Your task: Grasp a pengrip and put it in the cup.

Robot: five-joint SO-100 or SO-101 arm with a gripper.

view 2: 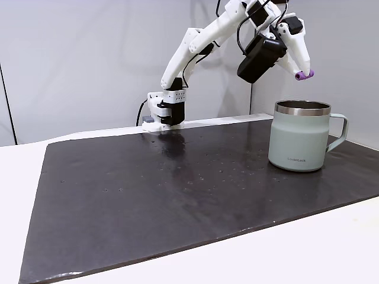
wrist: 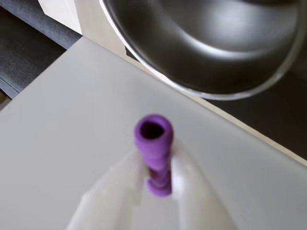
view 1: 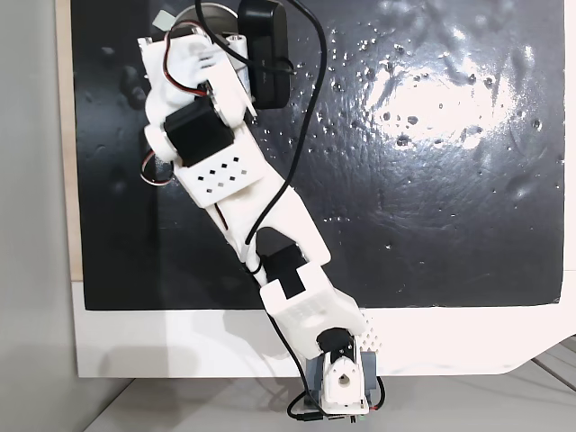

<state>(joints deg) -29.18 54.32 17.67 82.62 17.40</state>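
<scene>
Already grasped: gripper (wrist: pixel 156 184) fingers (wrist: pixel 189 191) pinched on pengrip (wrist: pixel 154 143), tube end poking past fingertips. Cup (view 2: pixel 299 136) sits below fingertips, mouth just ahead of them in wrist view. Left, by my judgement: center over opening, release.

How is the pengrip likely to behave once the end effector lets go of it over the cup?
The pengrip looks like a small ribbed hollow tube, so it is probably soft and light. Pinched by the end effector, it may cling briefly. Being round, it would likely roll if it missed the cup.
</scene>
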